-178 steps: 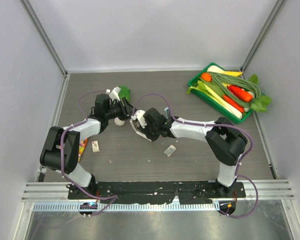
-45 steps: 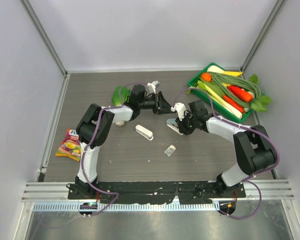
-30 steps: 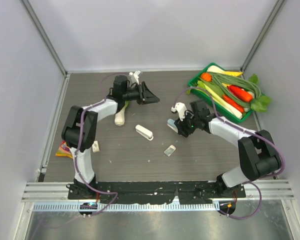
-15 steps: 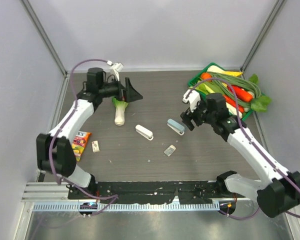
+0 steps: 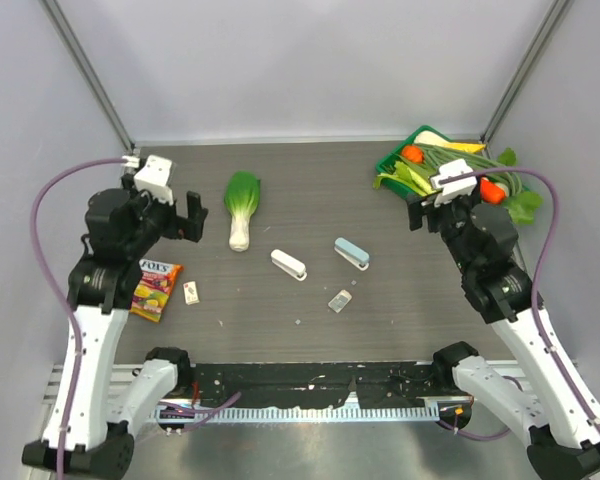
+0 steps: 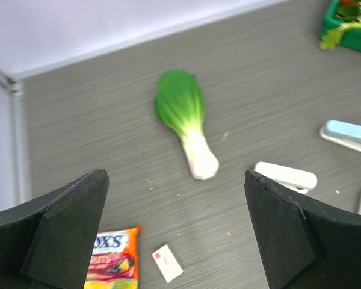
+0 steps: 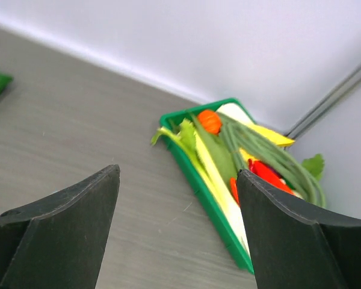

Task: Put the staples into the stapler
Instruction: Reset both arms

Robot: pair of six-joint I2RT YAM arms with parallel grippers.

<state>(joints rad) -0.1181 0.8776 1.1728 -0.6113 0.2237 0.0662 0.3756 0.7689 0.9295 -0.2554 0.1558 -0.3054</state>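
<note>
— We see bright, even, diffuse light; the bok choy [image 5: 242, 205] throws only a faint, soft shadow.
— And our wrist views look soft, the dark fingers [image 6: 60, 232] flanking it sharp.

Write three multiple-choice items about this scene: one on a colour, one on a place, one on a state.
1. What colour is the bar near the white stapler?
A pale blue; B red; C black
2. Where does the staple box lie?
A on the stapler; B beside the candy bag; C under the bar
3. How do the left gripper and the right gripper stand?
A left shut on the stapler; B right shut on the staple box; C both open, empty

Key: 1 A, the top view shows it pale blue. 2 B, the box lies just right of the bag, apart. 3 C, both wrist views show the jaws wide apart with nothing between.
</note>
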